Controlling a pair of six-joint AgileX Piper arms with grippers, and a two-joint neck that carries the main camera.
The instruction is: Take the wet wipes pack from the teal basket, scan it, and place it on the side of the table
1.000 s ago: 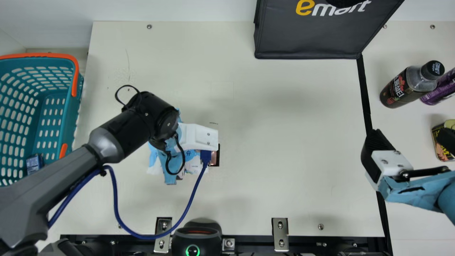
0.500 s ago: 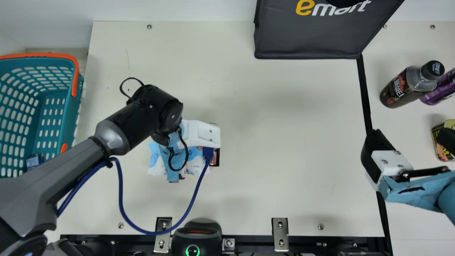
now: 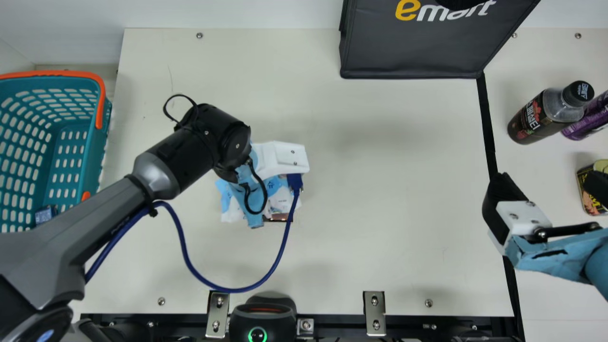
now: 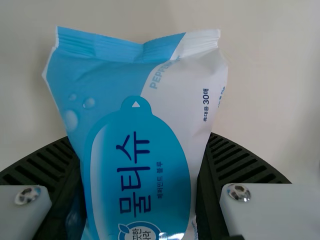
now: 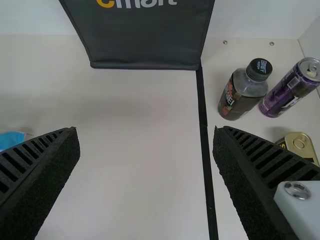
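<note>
Left gripper [image 3: 255, 221] over the left-centre part of the cream table [image 3: 380, 213], largely hidden by its own arm in the main view. Left wrist view: its black ribbed fingers [image 4: 47, 162] press in from both sides on the wet wipes pack [image 4: 135, 170], a soft light-blue and white plastic pouch, crimped end beyond the fingers; opening about as wide as the pack. Main view has the pack under the wrist, partly over a small dark-framed pane [image 3: 281, 218] in the tabletop; gap to the surface, if any, can't be told. Right gripper [image 3: 546, 180] at the right side, two fingers spread wide apart, nothing held. Teal perforated basket with orange trim [image 3: 99, 152] at the left, a small blue packet [image 3: 45, 214] in it. Black fabric bag [image 3: 418, 52] at the far edge. Beyond the black strip [image 3: 488, 128], on the right: dark bottle with black cap [image 3: 534, 118], purple can [image 3: 589, 121] just beside it, gold-lidded tin [image 5: 300, 142] nearer. Black device with a green-lit ring [image 3: 258, 313] at the near edge.
</note>
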